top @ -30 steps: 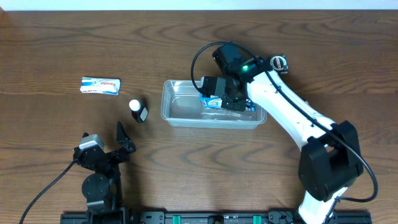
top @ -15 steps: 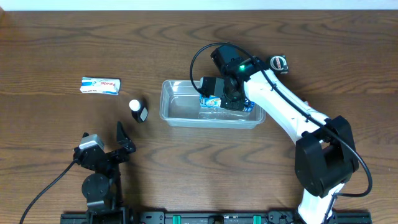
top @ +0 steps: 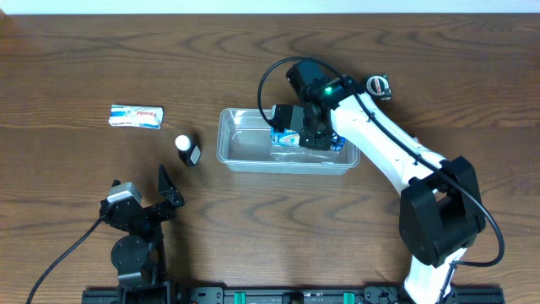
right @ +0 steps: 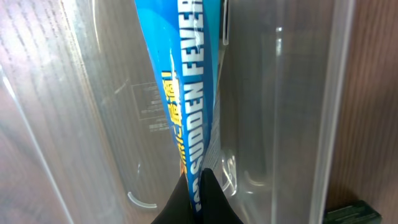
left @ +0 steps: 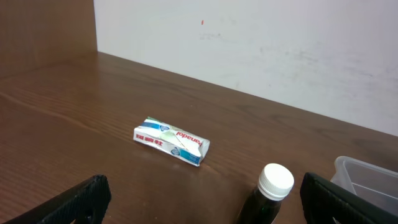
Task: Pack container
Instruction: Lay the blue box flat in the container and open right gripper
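The clear rectangular container (top: pixel 245 145) sits mid-table; its walls fill the right wrist view (right: pixel 93 124). My right gripper (top: pixel 305 138) is shut on a blue packet (top: pixel 285 137) and holds it inside the container's right half. In the right wrist view the fingers (right: pixel 200 186) pinch the blue packet (right: pixel 180 81) edge-on. My left gripper (top: pixel 164 196) is open and empty near the front left. A small dark bottle with a white cap (top: pixel 187 149) lies left of the container and shows close in the left wrist view (left: pixel 267 193).
A white and blue packet (top: pixel 136 116) lies at the far left, also in the left wrist view (left: pixel 171 140). A small tape measure lies behind the right arm. A pale wall stands beyond the table's far edge.
My right gripper has stayed almost still with the blue packet inside the container. The left arm has not moved.
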Controlling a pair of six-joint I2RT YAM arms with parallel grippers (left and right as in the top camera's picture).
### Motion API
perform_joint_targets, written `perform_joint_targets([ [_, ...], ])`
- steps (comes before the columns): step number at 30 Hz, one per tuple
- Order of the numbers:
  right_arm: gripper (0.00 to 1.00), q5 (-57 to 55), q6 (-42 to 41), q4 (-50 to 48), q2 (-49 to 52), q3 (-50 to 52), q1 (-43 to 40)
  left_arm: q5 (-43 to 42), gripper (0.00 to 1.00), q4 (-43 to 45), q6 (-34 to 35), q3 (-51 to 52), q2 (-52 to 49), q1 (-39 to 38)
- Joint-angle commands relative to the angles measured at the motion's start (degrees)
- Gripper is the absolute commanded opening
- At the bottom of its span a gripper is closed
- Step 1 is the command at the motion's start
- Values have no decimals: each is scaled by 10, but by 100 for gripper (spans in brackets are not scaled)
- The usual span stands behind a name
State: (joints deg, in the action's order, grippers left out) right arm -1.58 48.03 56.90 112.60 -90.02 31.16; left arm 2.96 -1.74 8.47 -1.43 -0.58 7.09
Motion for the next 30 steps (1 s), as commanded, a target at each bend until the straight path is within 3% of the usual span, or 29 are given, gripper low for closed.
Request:
perform_joint_targets([
  [1, 1, 12, -18, 23, 28, 9, 11, 7, 98, -21, -11, 12, 3, 3],
  [5, 15, 12, -33, 30, 28, 9, 17, 7, 98, -21, -11, 12, 3, 3],
  [10, 21, 14, -34, 43, 28, 8, 23, 7, 98, -21, -11, 12, 3, 3],
  [18, 60, 14, -34, 53, 27, 3, 23, 7, 98, -21, -11, 12, 3, 3],
  [22, 66, 14, -34, 64, 27, -18, 23, 6, 98, -21, -11, 12, 3, 3],
  [30, 67, 14, -34, 97, 27, -93, 22, 7, 98, -21, -11, 12, 3, 3],
])
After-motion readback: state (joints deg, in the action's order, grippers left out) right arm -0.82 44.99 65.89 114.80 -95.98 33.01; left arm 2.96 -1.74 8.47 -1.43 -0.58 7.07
